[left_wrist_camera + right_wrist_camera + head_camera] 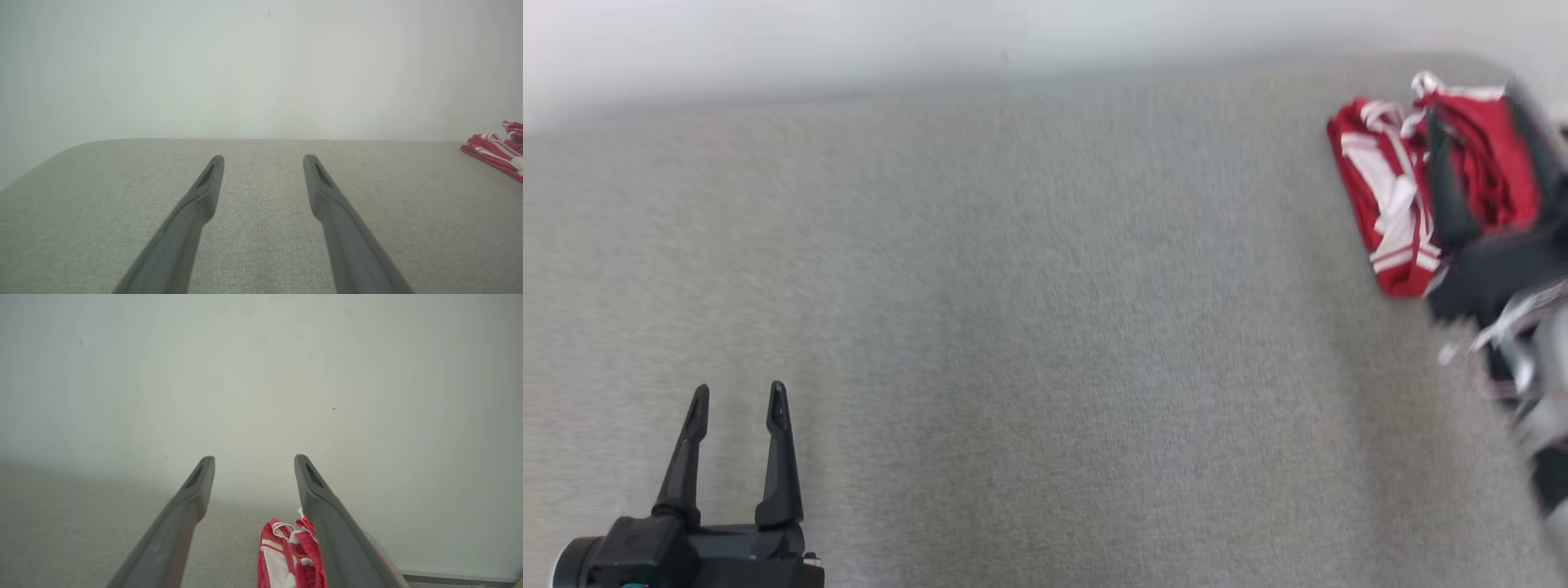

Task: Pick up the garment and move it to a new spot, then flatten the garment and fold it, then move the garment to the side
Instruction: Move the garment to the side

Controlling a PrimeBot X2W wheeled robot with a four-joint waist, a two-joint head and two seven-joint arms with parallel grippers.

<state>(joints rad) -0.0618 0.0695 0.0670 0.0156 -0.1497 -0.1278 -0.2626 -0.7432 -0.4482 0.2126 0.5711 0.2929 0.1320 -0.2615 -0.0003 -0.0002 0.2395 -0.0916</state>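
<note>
At the grey surface's right edge, the red garment lies below the spread right gripper; the left gripper is spread too, empty.

We see the right gripper smeared by blur at the right edge of head view, it covers part of the garment, in both wrist views the garment cut by the edge, base of left gripper cropped below

No writing, label or number is legible on anything here.
</note>
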